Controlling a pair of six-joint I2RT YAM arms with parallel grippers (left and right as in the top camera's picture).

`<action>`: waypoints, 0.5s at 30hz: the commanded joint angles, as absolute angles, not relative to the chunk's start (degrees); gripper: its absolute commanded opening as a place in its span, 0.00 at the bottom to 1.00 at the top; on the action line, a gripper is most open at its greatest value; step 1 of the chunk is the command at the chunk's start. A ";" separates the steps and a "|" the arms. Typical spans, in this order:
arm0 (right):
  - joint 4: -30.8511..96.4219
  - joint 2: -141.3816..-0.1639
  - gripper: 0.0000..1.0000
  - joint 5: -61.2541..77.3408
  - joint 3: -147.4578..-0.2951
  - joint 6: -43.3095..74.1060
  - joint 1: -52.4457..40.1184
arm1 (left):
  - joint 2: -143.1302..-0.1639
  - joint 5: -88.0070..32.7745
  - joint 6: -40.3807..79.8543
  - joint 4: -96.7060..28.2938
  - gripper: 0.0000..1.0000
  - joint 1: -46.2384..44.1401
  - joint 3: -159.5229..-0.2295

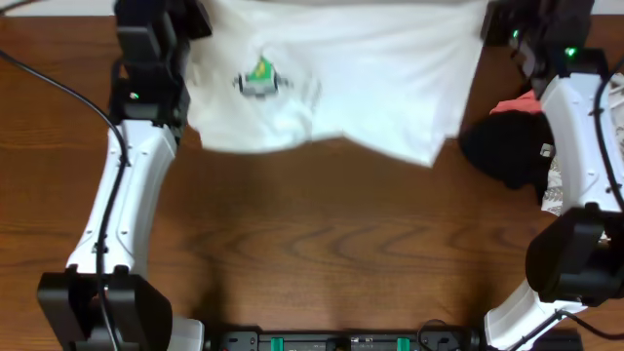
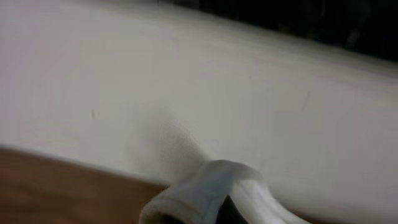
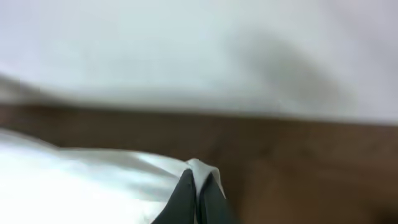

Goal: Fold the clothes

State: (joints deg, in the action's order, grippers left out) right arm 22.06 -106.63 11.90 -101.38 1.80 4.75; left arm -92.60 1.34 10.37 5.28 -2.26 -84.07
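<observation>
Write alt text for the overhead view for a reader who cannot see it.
A white T-shirt with a small green print is held spread between the left gripper and right gripper at the far side of a brown wooden table. Dark and red clothing lies beside the right arm.

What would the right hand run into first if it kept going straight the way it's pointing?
The right hand pinches the shirt; straight ahead it would likely meet the white surface beyond the wooden table's far edge first. Depth is blurry.
</observation>
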 commanded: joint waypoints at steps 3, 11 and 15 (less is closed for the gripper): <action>26.20 -104.16 0.01 7.46 -115.39 2.20 5.30 | -90.91 -1.06 10.31 2.85 0.06 -0.93 -92.05; 48.53 -104.29 0.01 7.29 -116.84 -0.51 5.32 | -90.80 -1.10 11.25 -26.57 0.06 -1.08 -92.14; 64.79 -104.29 0.01 7.31 -114.26 -0.21 5.28 | -90.80 -2.31 11.92 -42.89 0.06 -1.08 -92.12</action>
